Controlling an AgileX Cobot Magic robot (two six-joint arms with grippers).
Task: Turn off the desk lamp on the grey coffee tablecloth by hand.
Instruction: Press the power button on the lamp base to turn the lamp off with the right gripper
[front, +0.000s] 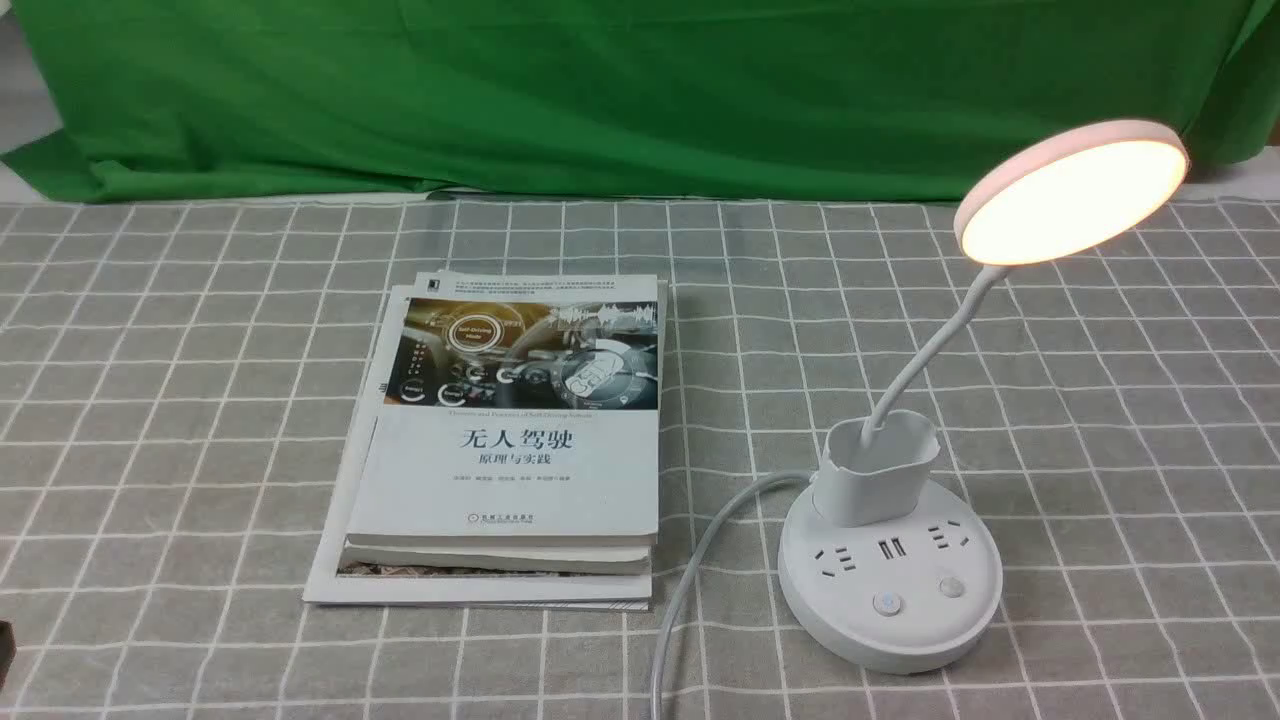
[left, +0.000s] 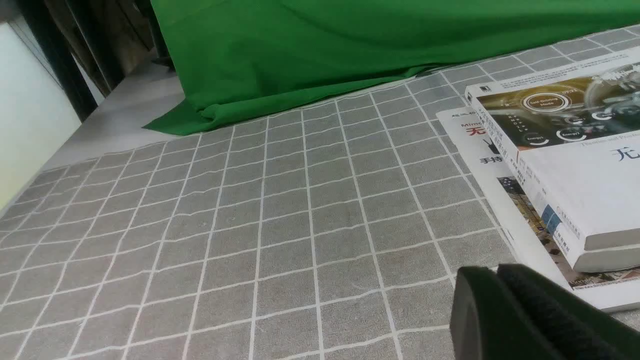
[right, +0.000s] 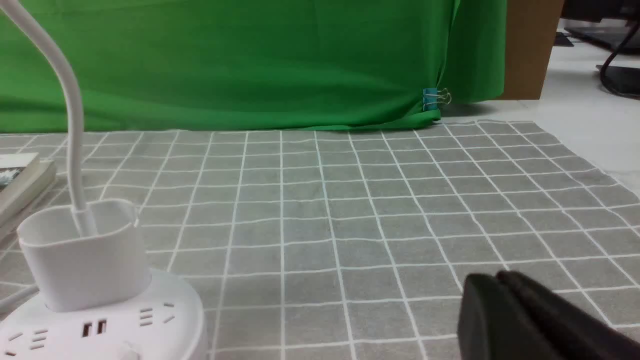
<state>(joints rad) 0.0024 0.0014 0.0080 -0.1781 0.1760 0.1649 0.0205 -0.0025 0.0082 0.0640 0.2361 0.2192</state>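
Desk lamp (front: 890, 590) lit, upright on grey coffee tablecloth (front: 230, 450), 4 o'clock in front view; 2 buttons on base. Book stack (front: 505, 480) near 9 o'clock of lamp. Left gripper (left: 500, 272), right gripper (right: 492, 280): jaws pressed together, both.

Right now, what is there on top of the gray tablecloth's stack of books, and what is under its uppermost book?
Nothing is seen on the uppermost book. Another book and printed sheets show beneath; their covered middles cannot be seen.
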